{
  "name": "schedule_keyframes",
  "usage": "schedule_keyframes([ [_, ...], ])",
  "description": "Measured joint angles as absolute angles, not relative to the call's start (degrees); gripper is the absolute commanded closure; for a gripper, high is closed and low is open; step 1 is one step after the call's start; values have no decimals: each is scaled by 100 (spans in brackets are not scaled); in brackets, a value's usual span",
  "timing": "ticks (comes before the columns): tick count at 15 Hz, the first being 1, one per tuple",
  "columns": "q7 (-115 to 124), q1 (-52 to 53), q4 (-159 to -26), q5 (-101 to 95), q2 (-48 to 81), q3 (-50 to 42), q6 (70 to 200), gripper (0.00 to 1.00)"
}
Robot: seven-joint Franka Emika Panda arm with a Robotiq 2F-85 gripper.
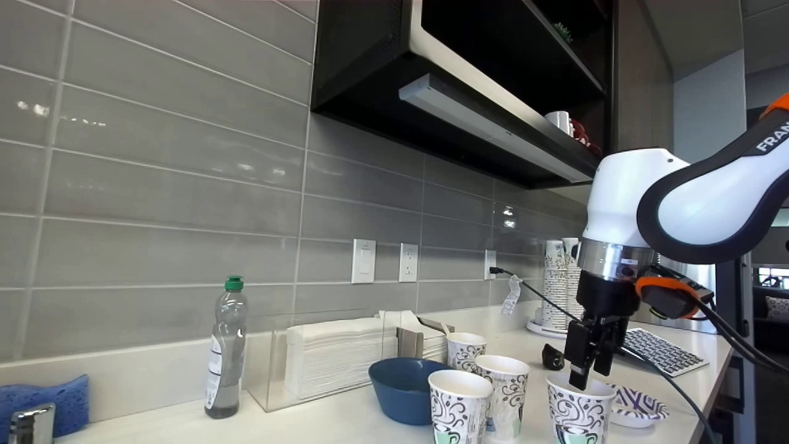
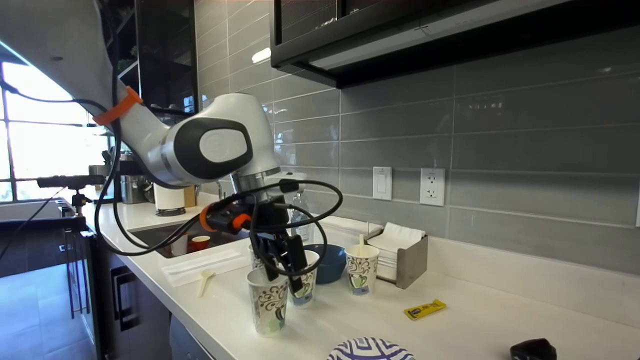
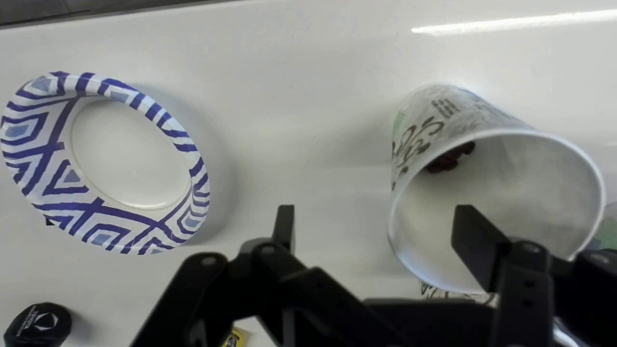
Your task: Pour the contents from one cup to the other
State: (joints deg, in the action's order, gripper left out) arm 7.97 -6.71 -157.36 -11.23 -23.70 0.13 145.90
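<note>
A white paper cup with a dark scroll pattern (image 1: pixel 579 410) stands upright near the counter's front edge, also in an exterior view (image 2: pixel 270 306). In the wrist view the cup (image 3: pixel 506 178) holds some dark red pieces (image 3: pixel 449 158). My gripper (image 3: pixel 376 212) is open and empty, pointing down at this cup's rim. One finger is over the cup's mouth, the other outside it. The gripper also shows in both exterior views (image 1: pixel 590 377) (image 2: pixel 284 284). Similar cups (image 1: pixel 461 404) (image 1: pixel 505 391) stand beside it. I cannot tell which is the other cup.
A cup with a stick (image 2: pixel 362 270) and a blue bowl (image 1: pixel 404 391) stand near the napkins (image 1: pixel 333 354). A patterned paper bowl (image 3: pixel 43 173), a black object (image 3: pixel 38 324) and a yellow packet (image 2: pixel 425 310) lie nearby. A cable (image 1: pixel 672 382) crosses the counter.
</note>
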Motion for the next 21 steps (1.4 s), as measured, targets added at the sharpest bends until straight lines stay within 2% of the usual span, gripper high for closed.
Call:
schedule_keyframes([
  [7, 615, -671, -15736, -1120, -2166, -97, 14659, 95],
  [8, 603, -671, -15736, -1120, -2147, -106, 14660, 99],
  [14, 592, -672, -15707, -1114, -2272, -127, 14658, 99],
  [21, 621, -755, -15697, -1252, -3153, 73, 14231, 99],
])
